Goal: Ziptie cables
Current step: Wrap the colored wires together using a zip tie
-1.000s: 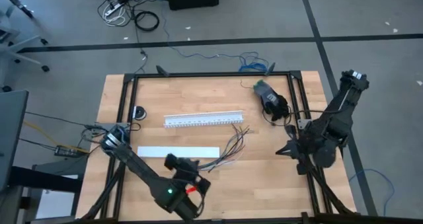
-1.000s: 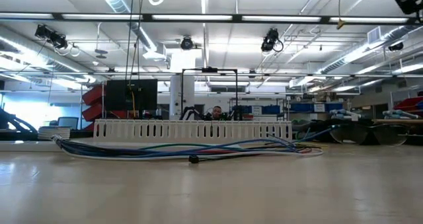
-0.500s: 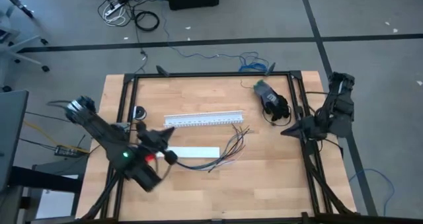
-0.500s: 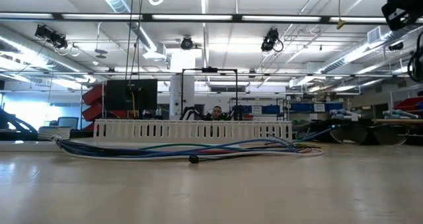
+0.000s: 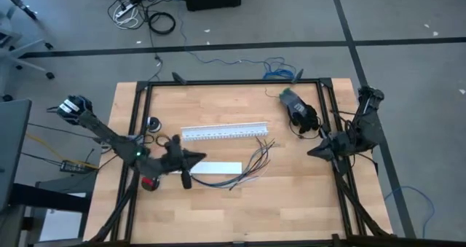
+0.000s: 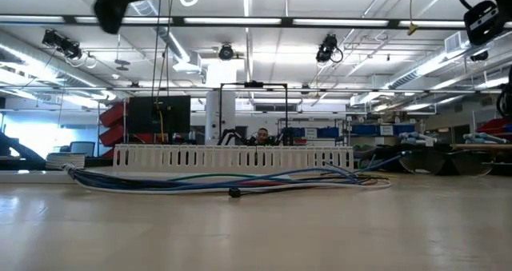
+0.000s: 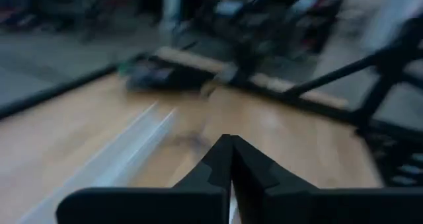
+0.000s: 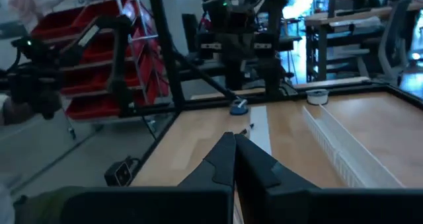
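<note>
The cables [image 5: 251,162], a loose bunch of thin coloured wires, lie on the wooden table just near of the white slotted channel [image 5: 224,132]; the low view shows the cables [image 6: 224,179] flat in front of that channel [image 6: 232,157]. I cannot make out the ziptie. My left gripper [image 5: 203,155] is shut and points level toward the table's right, above the left end of a flat white strip [image 5: 215,167], to the left of the cables. Its own view shows its fingers [image 7: 231,159] together, holding nothing. My right gripper [image 5: 310,151] hovers shut by the table's right edge, its fingers [image 8: 234,145] closed on nothing.
A black and green glove [image 5: 300,112] lies at the far right beside the black frame rail [image 5: 324,108]. A small round roll [image 5: 153,123] sits at the far left. Bare wood stretches along the near edge [image 5: 240,210].
My left gripper has swung from the table's near edge toward the far left and turned level, so that it points right over the white strip's left end. My right arm has folded in at the right edge and risen a little. The cables have stayed put.
</note>
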